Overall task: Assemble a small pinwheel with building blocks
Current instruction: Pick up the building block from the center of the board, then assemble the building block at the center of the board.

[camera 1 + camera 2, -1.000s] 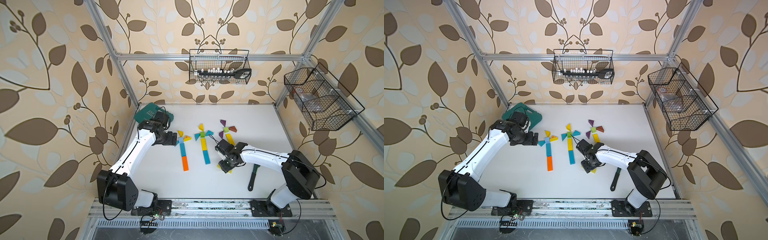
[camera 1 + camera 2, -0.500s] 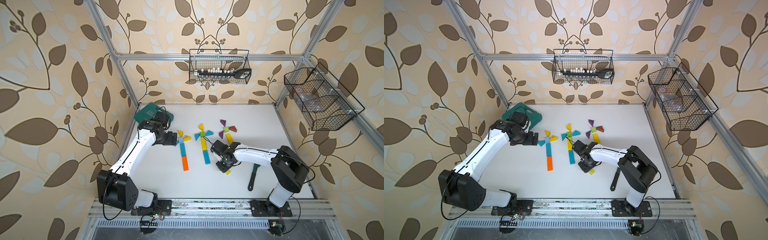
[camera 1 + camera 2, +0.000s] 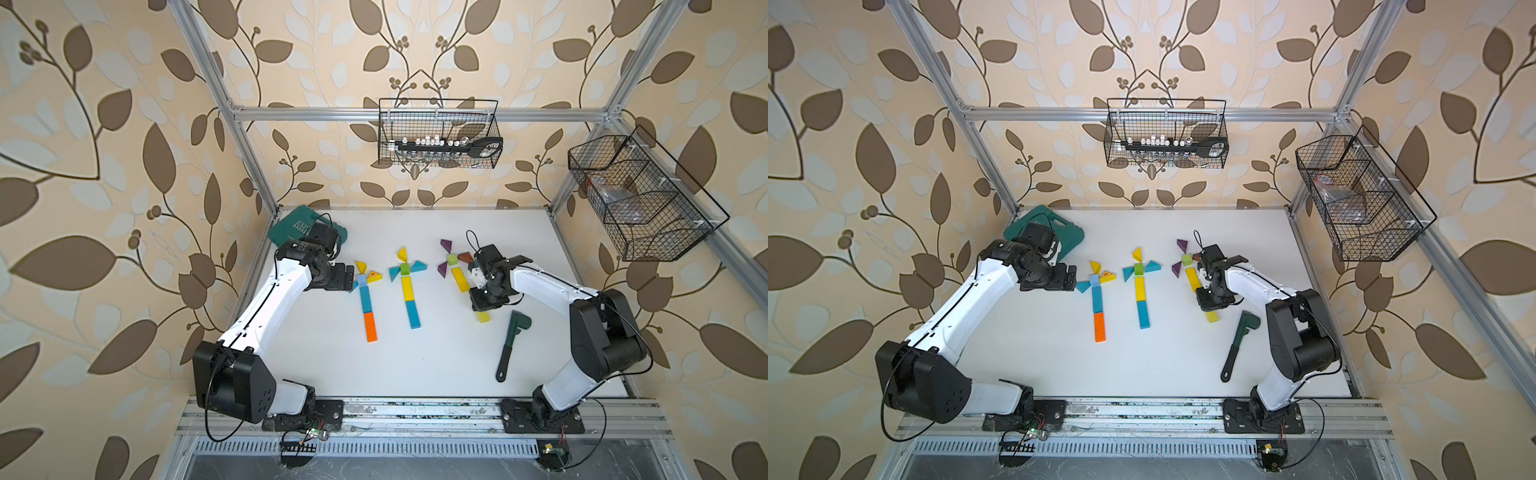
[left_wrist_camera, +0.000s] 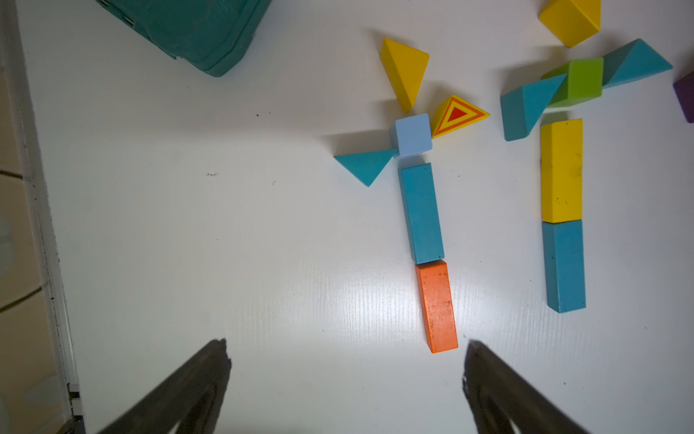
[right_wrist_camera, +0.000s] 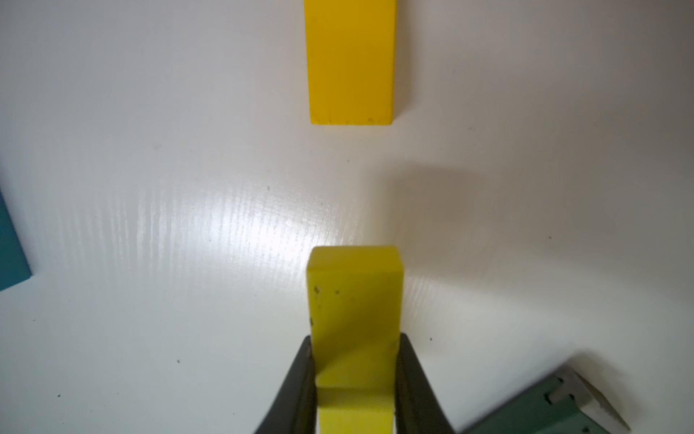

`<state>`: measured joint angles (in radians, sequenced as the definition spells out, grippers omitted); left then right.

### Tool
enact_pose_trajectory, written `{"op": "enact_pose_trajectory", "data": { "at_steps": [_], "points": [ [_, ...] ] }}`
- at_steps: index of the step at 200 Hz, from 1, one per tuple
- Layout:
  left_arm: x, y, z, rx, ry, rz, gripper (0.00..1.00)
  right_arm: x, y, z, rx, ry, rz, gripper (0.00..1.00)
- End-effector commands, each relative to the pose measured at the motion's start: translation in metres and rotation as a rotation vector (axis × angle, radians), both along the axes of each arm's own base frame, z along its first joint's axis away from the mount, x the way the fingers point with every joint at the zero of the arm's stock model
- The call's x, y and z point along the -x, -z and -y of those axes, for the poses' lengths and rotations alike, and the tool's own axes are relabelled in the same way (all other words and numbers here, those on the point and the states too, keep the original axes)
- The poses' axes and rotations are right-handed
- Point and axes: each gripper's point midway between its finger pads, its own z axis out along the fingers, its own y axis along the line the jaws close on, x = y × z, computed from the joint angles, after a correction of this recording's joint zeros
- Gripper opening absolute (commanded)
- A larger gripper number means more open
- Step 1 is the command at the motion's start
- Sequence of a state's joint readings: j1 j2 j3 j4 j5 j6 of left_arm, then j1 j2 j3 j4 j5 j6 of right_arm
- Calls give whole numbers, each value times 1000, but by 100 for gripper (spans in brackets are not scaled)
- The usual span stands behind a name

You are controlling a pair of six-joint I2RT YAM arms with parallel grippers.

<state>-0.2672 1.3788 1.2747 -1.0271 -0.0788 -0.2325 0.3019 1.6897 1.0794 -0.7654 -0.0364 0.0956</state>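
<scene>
Right wrist view: right claw [image 5: 353, 340] clamped on one end of the lemon-yellow bar [image 5: 355, 293], in line with the yellow stem bar [image 5: 351, 60], gap between. Risk: a skewed push shunts the stem and scatters the purple wedges [image 3: 445, 245]. Wrench [image 3: 513, 340] lies close by. Left claw [image 4: 345, 344] wide open, empty.

Eighteen blocks [image 3: 409, 289], one wrench [image 3: 510, 347], one case [image 3: 291, 226].
</scene>
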Motion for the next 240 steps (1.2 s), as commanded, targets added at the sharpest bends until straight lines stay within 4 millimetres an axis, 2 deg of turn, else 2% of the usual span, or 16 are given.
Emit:
{"op": "enact_pose_trajectory", "data": {
  "at_steps": [1,32,79,103,117,198,240],
  "points": [
    [5,-7,-6,-4,-2,20,99,-11,2,-4,-29,-6,-15,0],
    [4,-7,-6,-4,-2,21,99,-21,10,-6,-25,-12,-29,0],
    [4,-7,-6,-7,-3,19,99,-26,25,-7,-11,-4,-65,0],
    [4,-6,-6,-7,-4,16,99,-27,26,-7,-12,0,-65,5],
    [4,-6,-6,-7,-4,17,99,-28,28,-6,-1,5,-64,11],
    [4,-6,-7,-4,-7,16,99,-32,26,-19,-32,-19,-42,10],
    [4,-6,-7,-2,-6,17,99,-34,29,-17,-14,-7,-44,12]
  ]
}}
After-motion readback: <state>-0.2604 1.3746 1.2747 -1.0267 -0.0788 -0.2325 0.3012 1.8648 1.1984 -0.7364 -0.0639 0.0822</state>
